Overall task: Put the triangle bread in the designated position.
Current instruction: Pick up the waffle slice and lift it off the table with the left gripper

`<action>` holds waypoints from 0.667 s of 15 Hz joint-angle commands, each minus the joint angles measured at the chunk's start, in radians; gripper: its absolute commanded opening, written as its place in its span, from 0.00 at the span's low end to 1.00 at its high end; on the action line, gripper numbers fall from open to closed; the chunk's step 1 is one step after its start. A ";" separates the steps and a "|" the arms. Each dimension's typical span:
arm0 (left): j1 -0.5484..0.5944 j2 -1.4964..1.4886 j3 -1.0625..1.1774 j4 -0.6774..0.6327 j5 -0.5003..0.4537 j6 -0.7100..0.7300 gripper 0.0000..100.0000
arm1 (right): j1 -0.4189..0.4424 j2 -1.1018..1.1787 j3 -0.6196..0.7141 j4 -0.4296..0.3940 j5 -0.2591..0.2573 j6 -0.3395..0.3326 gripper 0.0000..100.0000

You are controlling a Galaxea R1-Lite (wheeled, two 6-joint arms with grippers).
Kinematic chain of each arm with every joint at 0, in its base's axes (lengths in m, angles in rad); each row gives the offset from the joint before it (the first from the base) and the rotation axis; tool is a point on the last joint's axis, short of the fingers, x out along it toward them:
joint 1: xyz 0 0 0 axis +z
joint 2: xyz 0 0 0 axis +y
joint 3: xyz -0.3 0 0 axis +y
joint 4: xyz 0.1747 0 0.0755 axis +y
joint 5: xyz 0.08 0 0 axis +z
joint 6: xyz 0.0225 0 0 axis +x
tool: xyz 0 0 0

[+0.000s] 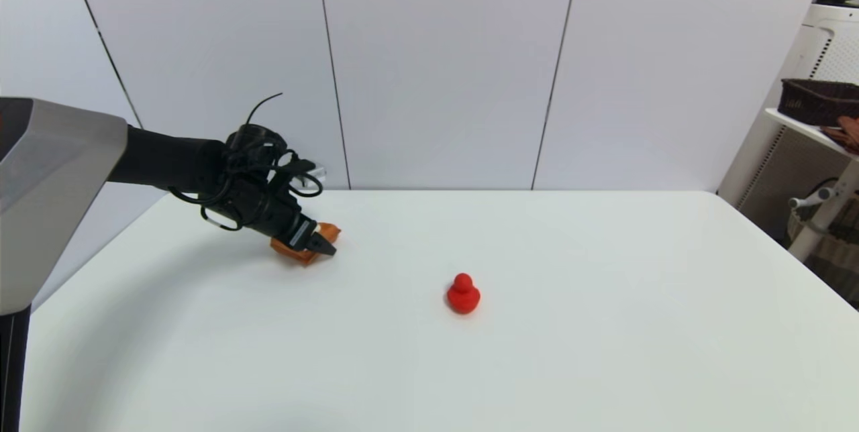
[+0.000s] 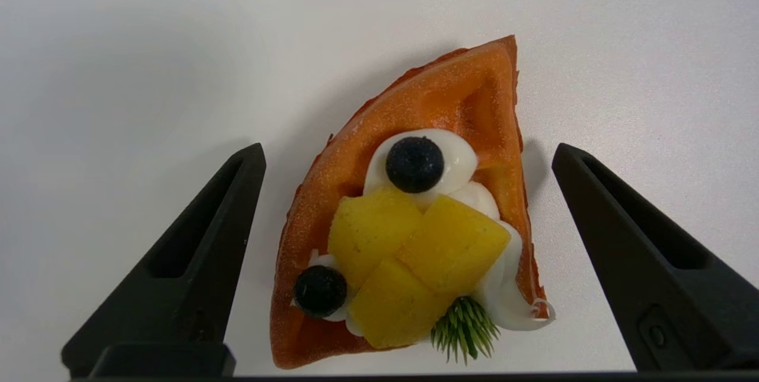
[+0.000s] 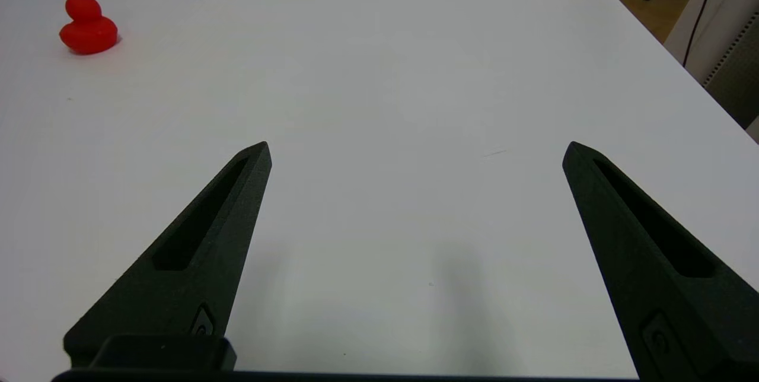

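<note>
Head view: left claw (image 1: 321, 242) angled down, spread around triangle bread (image 1: 303, 252).

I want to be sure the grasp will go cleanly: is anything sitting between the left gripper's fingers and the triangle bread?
Nothing visible does. The left gripper is open, straddling the triangle bread with only bare white table in the gaps on each side. The red duck sits well apart. The right gripper is parked elsewhere.

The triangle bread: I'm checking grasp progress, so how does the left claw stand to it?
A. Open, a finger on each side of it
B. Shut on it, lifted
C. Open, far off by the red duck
A: the left claw is open, its fingers flanking the triangle bread lying on the table.
</note>
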 commanded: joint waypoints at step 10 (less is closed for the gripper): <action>0.001 0.000 0.002 0.003 -0.004 0.000 0.00 | 0.000 0.000 0.000 0.001 0.001 -0.001 1.00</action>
